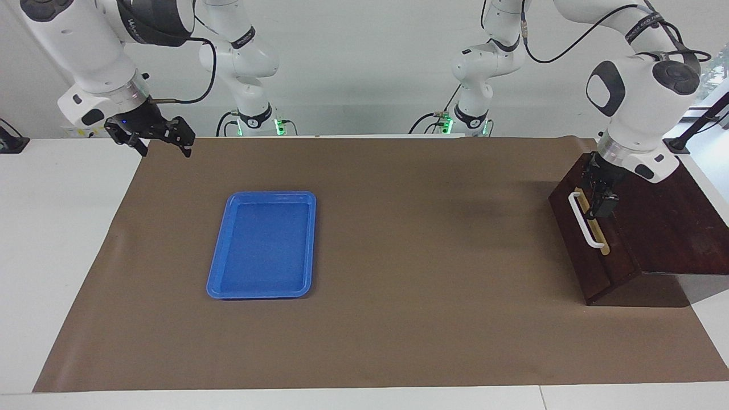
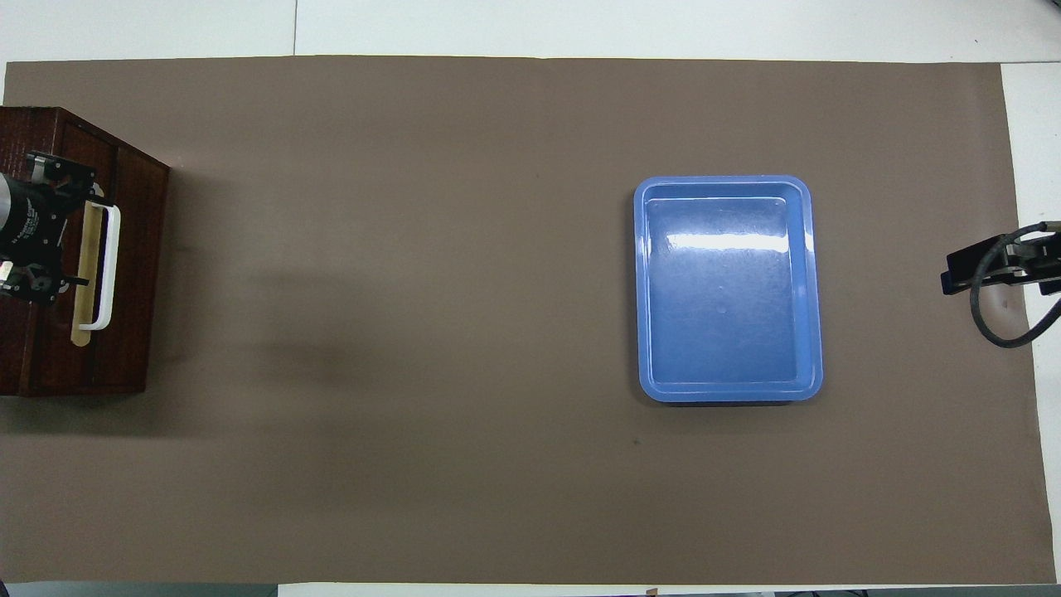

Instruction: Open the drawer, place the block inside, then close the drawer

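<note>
Your left hand (image 1: 602, 200) hangs over the dark wooden box, right at the white bar handle (image 1: 584, 219) of the drawer (image 1: 589, 250), which looks shut. Its fingers stand open and hold nothing. The yellow block is nowhere in view, possibly already inside the drawer. Watch the handle: if a finger catches the bar, you could tug the drawer out or shift the box. Your right hand (image 1: 161, 141) waits open and empty over the bench edge, well apart from the blue tray (image 1: 262, 245), which obstructs nothing.
</note>
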Controlling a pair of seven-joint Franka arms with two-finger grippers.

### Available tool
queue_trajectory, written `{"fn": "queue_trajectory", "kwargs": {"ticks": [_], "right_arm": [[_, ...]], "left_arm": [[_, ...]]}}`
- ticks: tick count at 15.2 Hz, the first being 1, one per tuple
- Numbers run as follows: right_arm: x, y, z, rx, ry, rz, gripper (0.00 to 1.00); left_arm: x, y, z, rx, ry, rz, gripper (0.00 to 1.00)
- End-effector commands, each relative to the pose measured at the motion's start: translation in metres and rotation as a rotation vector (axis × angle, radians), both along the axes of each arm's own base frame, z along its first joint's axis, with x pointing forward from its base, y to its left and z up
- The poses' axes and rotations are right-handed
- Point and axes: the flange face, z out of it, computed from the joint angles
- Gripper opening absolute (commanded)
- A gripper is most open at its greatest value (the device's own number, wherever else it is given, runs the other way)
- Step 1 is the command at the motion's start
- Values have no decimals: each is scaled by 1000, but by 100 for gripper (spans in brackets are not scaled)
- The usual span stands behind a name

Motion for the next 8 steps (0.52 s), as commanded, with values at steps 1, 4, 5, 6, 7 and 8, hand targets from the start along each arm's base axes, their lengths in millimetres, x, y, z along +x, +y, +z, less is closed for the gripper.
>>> {"fn": "queue_trajectory", "kwargs": {"ticks": [1,4,5,6,7,8], "right_arm": [[-2,0,1,-6,12,-6,100],[-2,0,1,-6,12,-6,100],[-2,0,1,-6,12,-6,100],[-2,0,1,-6,12,-6,100],[-2,0,1,-6,12,-6,100],[-2,0,1,-6,12,-6,100]], "left_arm": [[-4,-36,24,-9,3,-107,100],[-13,-56,31,-3,27,-286,100],[-15,-57,34,-9,33,-357,100],[-19,-59,38,-16,39,-438,100],[-25,-57,50,-30,27,-500,100],[-29,-53,56,-49,17,-533,100]]}}
